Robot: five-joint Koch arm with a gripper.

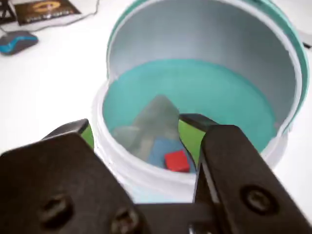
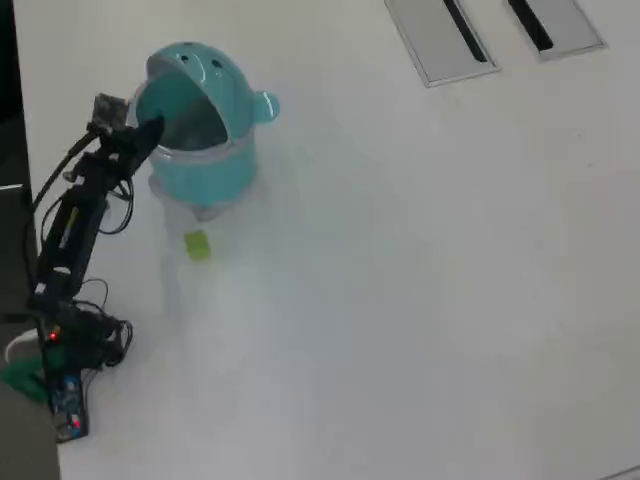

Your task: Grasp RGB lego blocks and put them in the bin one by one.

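The teal bin [image 1: 219,92] fills the wrist view, its domed lid [image 1: 195,34] swung back. Inside, a red block [image 1: 176,161] lies against a blue block [image 1: 161,146] on the bottom. My gripper [image 1: 139,134] hangs over the near rim, open, its green-padded fingers [image 1: 189,136] wide apart with nothing between them. In the overhead view the gripper [image 2: 150,130] is at the left side of the bin [image 2: 205,165]. A yellow-green block [image 2: 197,244] lies on the white table just in front of the bin.
Two flat grey panels [image 2: 440,35] [image 2: 555,22] are set in the table at the far right in the overhead view. The arm's base and cables [image 2: 65,340] sit at the left edge. A blue-grey mouse [image 1: 17,41] and a dark card [image 1: 44,9] lie beyond the bin.
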